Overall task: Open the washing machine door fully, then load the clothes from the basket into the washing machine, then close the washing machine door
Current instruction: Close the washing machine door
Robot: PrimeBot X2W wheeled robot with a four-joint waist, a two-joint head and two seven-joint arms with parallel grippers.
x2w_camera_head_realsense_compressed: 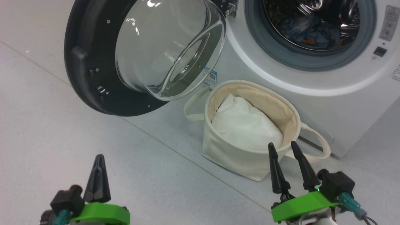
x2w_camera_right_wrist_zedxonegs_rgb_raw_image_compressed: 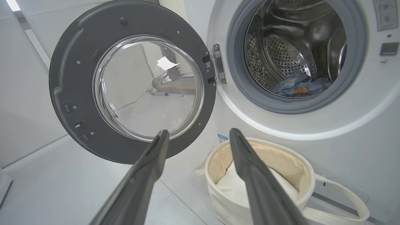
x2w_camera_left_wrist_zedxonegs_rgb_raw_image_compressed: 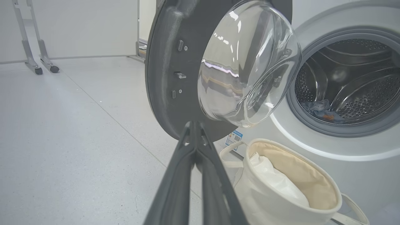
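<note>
Your left gripper (x2w_camera_head_realsense_compressed: 99, 161) is pressed together; your right gripper (x2w_camera_head_realsense_compressed: 282, 144) is spread. The door (x2w_camera_head_realsense_compressed: 90, 78) stands open; clothes (x2w_camera_head_realsense_compressed: 307, 31) lie inside the washing machine (x2w_camera_head_realsense_compressed: 312, 103).

The washing machine door (x2w_camera_head_realsense_compressed: 87, 78) hangs swung wide to the left, so the drum mouth (x2w_camera_head_realsense_compressed: 347, 15) stands unblocked, the clothes (x2w_camera_head_realsense_compressed: 307, 31) lying low inside. The basket (x2w_camera_head_realsense_compressed: 237, 156), packed with a white bundle (x2w_camera_head_realsense_compressed: 247, 125), stands on the floor (x2w_camera_head_realsense_compressed: 56, 134) just before the washing machine (x2w_camera_head_realsense_compressed: 312, 103), below the opening. Bare floor spreads left of it.
</note>
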